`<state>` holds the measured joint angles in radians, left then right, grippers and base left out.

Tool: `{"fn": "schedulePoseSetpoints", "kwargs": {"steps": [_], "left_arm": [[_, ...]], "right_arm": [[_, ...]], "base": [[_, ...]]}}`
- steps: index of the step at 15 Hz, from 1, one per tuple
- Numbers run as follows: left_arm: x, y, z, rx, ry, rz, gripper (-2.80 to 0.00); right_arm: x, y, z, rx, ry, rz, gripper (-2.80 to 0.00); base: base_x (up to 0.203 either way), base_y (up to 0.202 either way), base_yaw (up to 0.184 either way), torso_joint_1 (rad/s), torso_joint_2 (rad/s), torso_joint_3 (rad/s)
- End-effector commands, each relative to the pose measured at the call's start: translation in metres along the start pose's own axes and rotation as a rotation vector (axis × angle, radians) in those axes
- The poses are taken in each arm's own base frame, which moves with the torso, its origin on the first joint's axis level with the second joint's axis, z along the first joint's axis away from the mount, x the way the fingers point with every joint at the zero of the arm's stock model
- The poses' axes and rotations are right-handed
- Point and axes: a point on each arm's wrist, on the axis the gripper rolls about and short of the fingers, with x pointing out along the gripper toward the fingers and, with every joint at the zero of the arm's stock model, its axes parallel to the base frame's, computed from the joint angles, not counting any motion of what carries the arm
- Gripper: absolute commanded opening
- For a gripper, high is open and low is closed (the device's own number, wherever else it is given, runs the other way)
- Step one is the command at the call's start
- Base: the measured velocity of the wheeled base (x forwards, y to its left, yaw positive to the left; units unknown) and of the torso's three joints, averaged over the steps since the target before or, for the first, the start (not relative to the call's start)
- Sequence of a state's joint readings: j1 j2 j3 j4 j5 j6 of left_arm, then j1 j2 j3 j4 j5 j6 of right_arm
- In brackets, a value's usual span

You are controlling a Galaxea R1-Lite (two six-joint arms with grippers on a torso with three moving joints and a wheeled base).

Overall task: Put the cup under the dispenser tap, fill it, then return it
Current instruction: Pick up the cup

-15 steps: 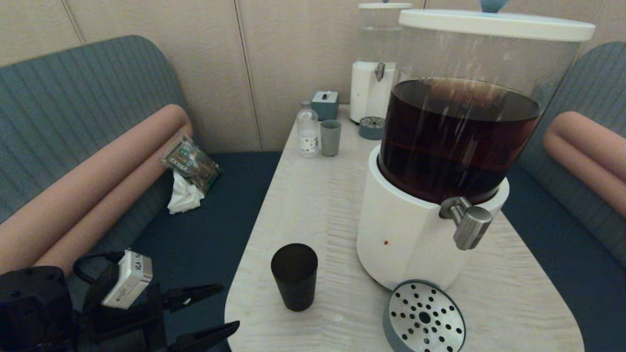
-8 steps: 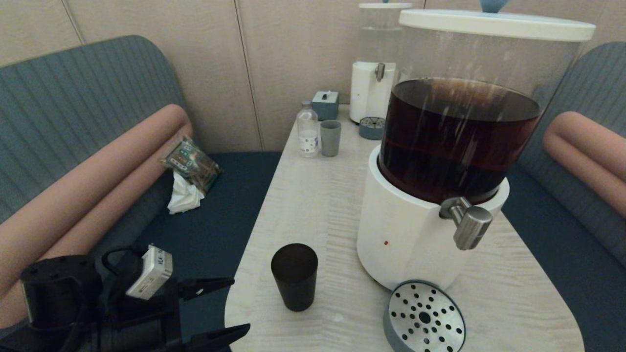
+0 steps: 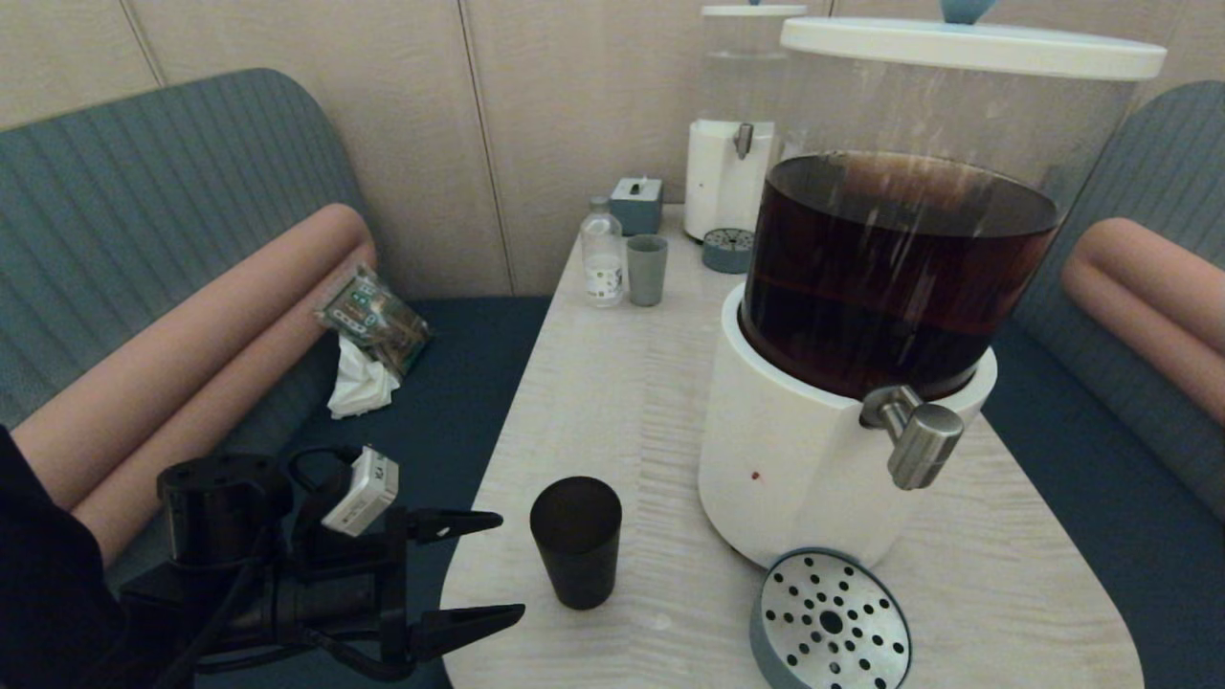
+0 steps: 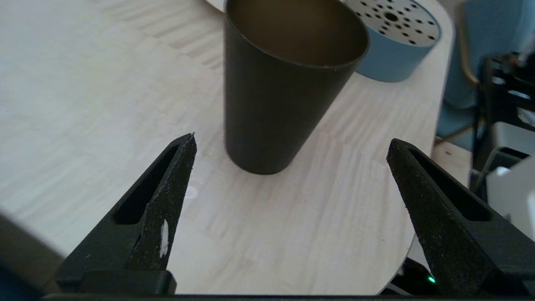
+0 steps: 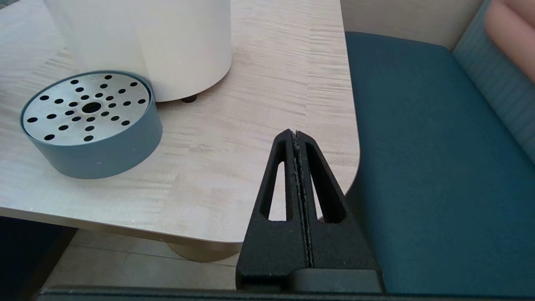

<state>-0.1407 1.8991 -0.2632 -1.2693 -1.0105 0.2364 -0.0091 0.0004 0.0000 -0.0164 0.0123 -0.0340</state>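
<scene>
The black cup (image 3: 576, 553) stands upright and empty on the table's near left part; the left wrist view shows the cup (image 4: 284, 92) just beyond my fingertips. My left gripper (image 3: 505, 566) is open, level with the cup at the table's left edge, a short gap from it, nothing between its fingers (image 4: 175, 167). The dispenser tap (image 3: 914, 435) juts from the white base of the big dispenser (image 3: 890, 287) holding dark brown liquid. Under it sits the blue-grey drip tray (image 3: 831, 622) with its perforated steel top. My right gripper (image 5: 296, 134) is shut and empty, parked off the table's near right corner, out of the head view.
At the table's far end stand a grey-green cup (image 3: 647, 270), a small bottle (image 3: 603, 253), a small blue box (image 3: 636, 204) and a smaller clear-liquid dispenser (image 3: 735, 144). Blue bench seats (image 3: 421, 421) flank the table (image 3: 612, 402); a packet and tissue (image 3: 368, 344) lie on the left one.
My left arm has moved right toward the cup, its open fingers now reaching over the table's left edge. The cup and dispenser have not moved.
</scene>
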Motion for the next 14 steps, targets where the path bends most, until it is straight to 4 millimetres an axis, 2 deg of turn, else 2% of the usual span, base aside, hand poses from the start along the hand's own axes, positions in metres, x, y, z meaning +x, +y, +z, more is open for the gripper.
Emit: {"fn": "schedulePoseSetpoints", "kwargs": {"steps": [1, 5, 14], "left_arm": [[0.007, 0.006, -0.005, -0.004, 0.005, -0.019, 0.0], [0.024, 0.021, -0.006, 0.016, 0.005, -0.044, 0.0], [0.058, 0.038, -0.016, 0.016, 0.022, -0.095, 0.0]], "right_arm": [[0.0, 0.0, -0.002, 0.0, 0.005, 0.0, -2.8], [0.0, 0.0, -0.002, -0.001, 0.004, 0.0, -2.8], [0.0, 0.0, -0.002, -0.001, 0.004, 0.0, -2.8]], "base": [[0.0, 0.0, 0.0, 0.0, 0.0, 0.0], [0.0, 0.0, 0.0, 0.0, 0.0, 0.0], [0.0, 0.0, 0.0, 0.0, 0.0, 0.0]]}}
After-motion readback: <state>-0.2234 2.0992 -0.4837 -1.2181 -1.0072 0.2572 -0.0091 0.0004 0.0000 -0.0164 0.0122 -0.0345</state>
